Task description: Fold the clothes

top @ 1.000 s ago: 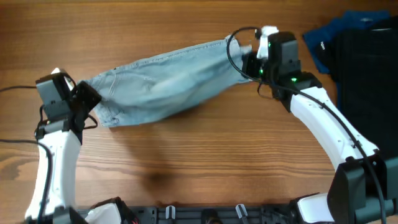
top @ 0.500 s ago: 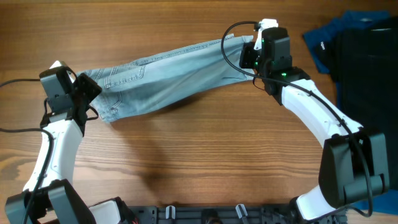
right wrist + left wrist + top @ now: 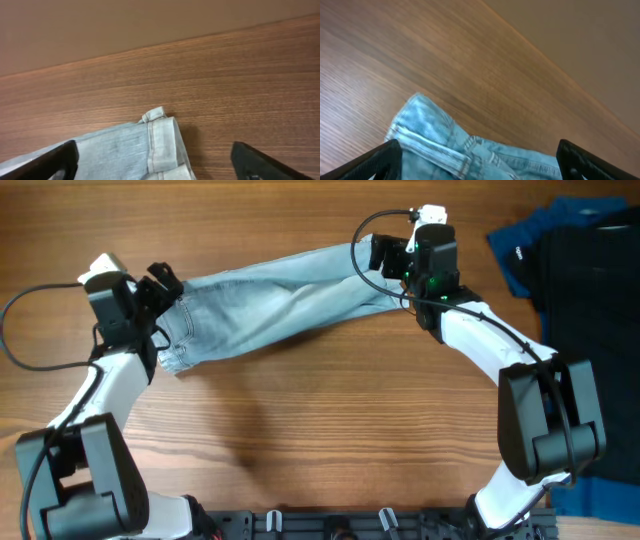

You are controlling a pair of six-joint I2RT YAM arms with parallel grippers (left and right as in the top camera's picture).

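Two grippers spread wide, shorts (image 3: pixel 280 300) lying along the far edge of the table (image 3: pixel 300 430).
Overhead, you see the left gripper (image 3: pixel 163 286) at the shorts' end toward the left edge and the right gripper (image 3: pixel 384 252) at the opposite end. Your left wrist view shows fingers (image 3: pixel 382 160) well apart, with denim lying unclamped between them. Right wrist view: fingers (image 3: pixel 50 160) equally apart, a stitched band corner between them.

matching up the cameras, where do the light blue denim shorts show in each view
Overhead: denim shorts stretched across the upper middle of the wooden table.
Left wrist: bottom centre, one corner pointing up-left.
Right wrist: bottom left to centre, hemmed edge uppermost.
Shared landmark: the wooden table's grain under the shorts.
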